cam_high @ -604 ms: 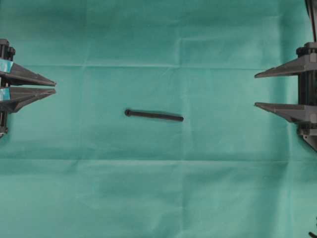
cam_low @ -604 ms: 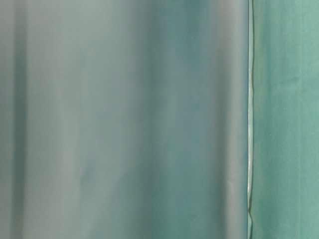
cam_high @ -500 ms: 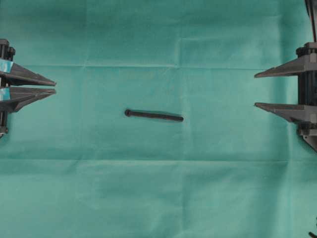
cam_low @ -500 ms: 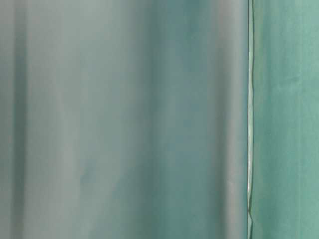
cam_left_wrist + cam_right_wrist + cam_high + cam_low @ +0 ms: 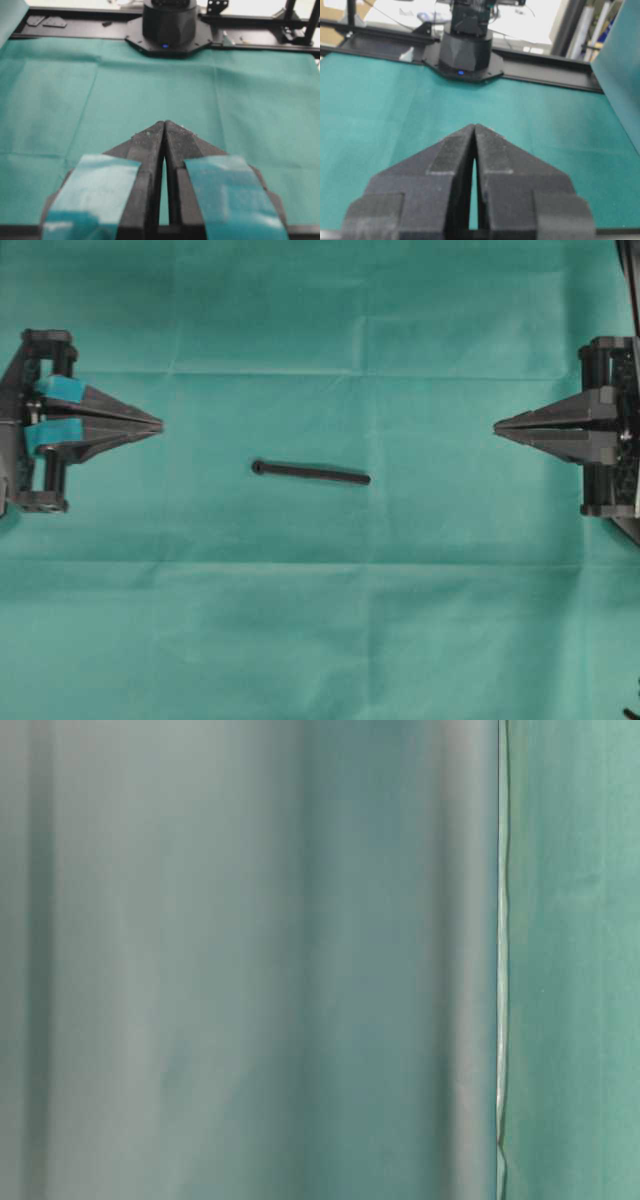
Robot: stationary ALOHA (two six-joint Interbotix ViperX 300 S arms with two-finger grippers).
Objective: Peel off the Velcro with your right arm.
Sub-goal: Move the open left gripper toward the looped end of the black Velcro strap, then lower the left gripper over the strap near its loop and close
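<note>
The Velcro point(image 5: 311, 473) lies flat near the centre of the green cloth point(image 5: 320, 640), running approx. left-right, its rounded end toward the left edge. Nothing touches it. The left gripper point(image 5: 160, 426), w/ teal tape on its fingers point(image 5: 145, 150), sits at the left edge, clenched on nothing, tips meeting. The right gripper point(image 5: 497, 426) sits at the right edge, also clenched and empty. The 2 tips point at each other, well apart from the strip. The table-level view shows only blurred green fabric.
</note>
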